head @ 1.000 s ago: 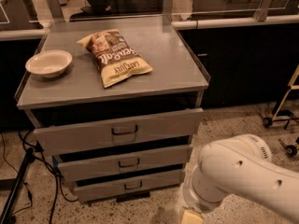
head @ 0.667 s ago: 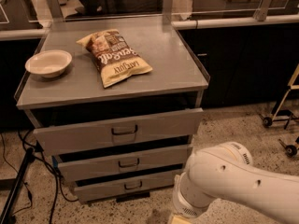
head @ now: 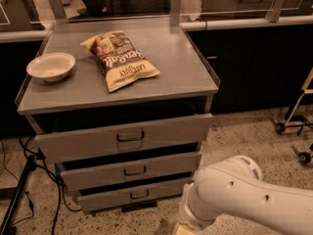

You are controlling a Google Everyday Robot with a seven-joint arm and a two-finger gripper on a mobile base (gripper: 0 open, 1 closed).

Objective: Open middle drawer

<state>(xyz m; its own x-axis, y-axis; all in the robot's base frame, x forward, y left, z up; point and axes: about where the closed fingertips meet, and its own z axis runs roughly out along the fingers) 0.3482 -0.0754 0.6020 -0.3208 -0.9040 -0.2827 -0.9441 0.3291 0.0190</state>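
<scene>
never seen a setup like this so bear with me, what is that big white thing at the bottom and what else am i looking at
The big rounded white shape at the bottom right is the robot arm. It belongs to a machine on a rolling base with one arm.

There is only one picture, taken by a single camera looking down from the front at a grey metal cabinet.

The arm ends in a two-finger gripper, but that is out of view, past the bottom edge. So the picture shows nothing being held.

On the cabinet's top lie a shallow white bowl on the left and a yellow and brown bag of chips beside it.

Below are three grey drawer fronts with small dark handles. The middle drawer is the one to be opened, and nothing is touching its handle.
</scene>
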